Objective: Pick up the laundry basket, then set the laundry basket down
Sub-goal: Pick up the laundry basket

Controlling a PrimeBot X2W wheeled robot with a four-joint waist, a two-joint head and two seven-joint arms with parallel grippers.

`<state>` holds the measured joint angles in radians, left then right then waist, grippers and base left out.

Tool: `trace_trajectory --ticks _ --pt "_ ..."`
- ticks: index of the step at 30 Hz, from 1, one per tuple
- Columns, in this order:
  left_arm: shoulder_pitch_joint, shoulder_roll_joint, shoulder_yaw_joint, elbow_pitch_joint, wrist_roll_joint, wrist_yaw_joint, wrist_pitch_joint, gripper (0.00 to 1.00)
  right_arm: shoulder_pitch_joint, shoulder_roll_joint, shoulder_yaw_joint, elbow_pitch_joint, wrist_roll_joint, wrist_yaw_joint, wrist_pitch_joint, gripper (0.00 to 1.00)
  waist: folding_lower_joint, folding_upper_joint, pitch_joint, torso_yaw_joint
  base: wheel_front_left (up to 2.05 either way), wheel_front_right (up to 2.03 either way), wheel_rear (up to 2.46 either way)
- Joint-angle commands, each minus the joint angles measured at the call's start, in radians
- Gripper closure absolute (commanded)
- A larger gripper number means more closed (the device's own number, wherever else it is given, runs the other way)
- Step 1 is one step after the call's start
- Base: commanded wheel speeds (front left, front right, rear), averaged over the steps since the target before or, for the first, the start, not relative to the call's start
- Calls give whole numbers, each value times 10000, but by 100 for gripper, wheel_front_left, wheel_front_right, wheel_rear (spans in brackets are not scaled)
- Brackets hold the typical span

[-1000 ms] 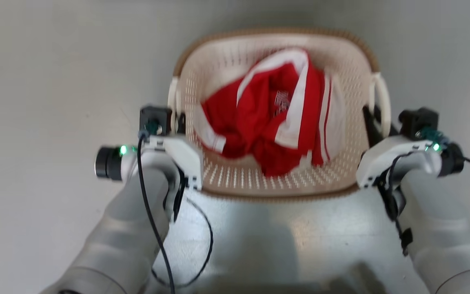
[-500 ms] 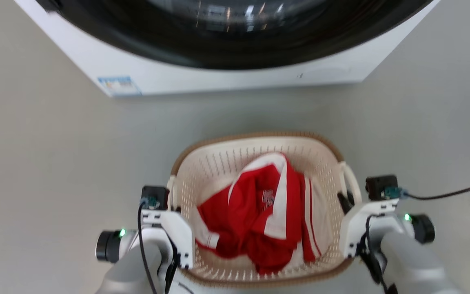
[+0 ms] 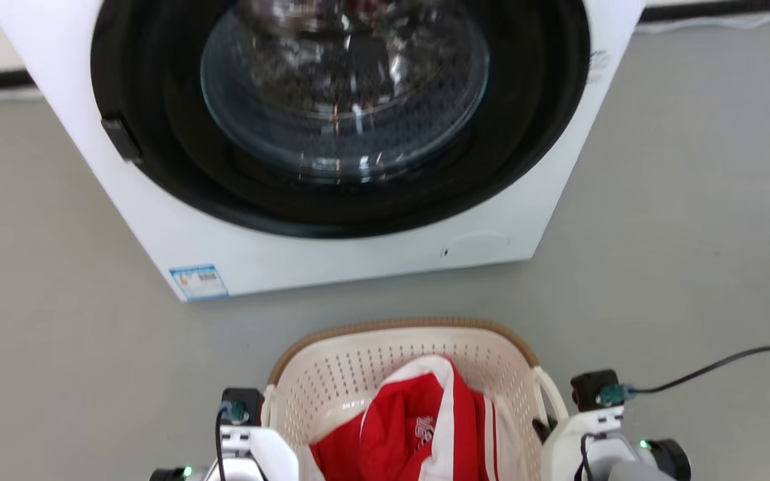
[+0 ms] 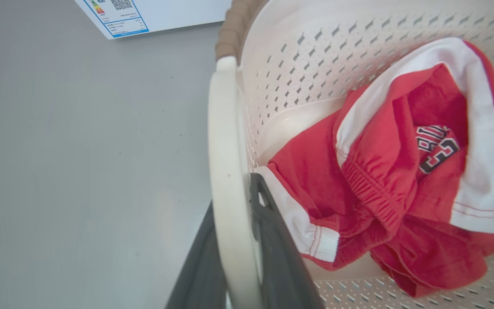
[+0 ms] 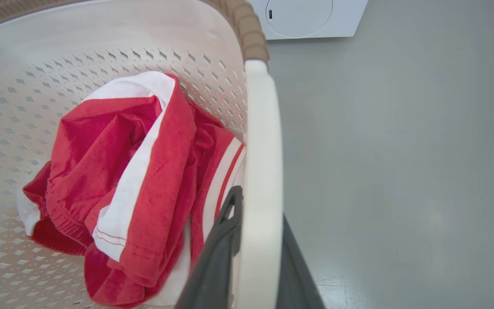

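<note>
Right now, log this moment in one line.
left gripper: shut on laundry basket left handle | right gripper: shut on right handle | contents: red-and-white garment | ahead: washing machine

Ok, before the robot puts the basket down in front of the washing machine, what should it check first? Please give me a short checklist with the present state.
1. Left gripper closed around the left handle, one finger on each side: ok.
2. Right gripper closed around the right handle the same way: ok.
3. Red clothes fully inside the basket, nothing over the rim: ok.
4. Gap between basket and washing machine: ok, bare floor shows between them.
5. Floor under the basket free of things: cannot tell, the basket hides it.
</note>
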<state>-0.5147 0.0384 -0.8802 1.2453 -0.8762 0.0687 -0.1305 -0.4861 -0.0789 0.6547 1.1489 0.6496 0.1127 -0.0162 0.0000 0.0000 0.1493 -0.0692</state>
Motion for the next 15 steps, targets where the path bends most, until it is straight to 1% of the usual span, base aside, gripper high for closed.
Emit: trace_trajectory --ticks 1,8,15 --pt "-155 118 101 -154 -49 -98 -146 100 263 285 470 -206 13 180 127 100 1 0 -534 -176 0 0 0" --pt "323 118 -186 -255 -234 -107 -46 100 663 286 1228 -173 604 180 162 100 1 0 -1208 -83 0 0 0" --pt "398 118 -385 -391 -406 5 -104 100 622 286 1730 31 941 180 65 100 1 0 -1345 66 0 0 0"
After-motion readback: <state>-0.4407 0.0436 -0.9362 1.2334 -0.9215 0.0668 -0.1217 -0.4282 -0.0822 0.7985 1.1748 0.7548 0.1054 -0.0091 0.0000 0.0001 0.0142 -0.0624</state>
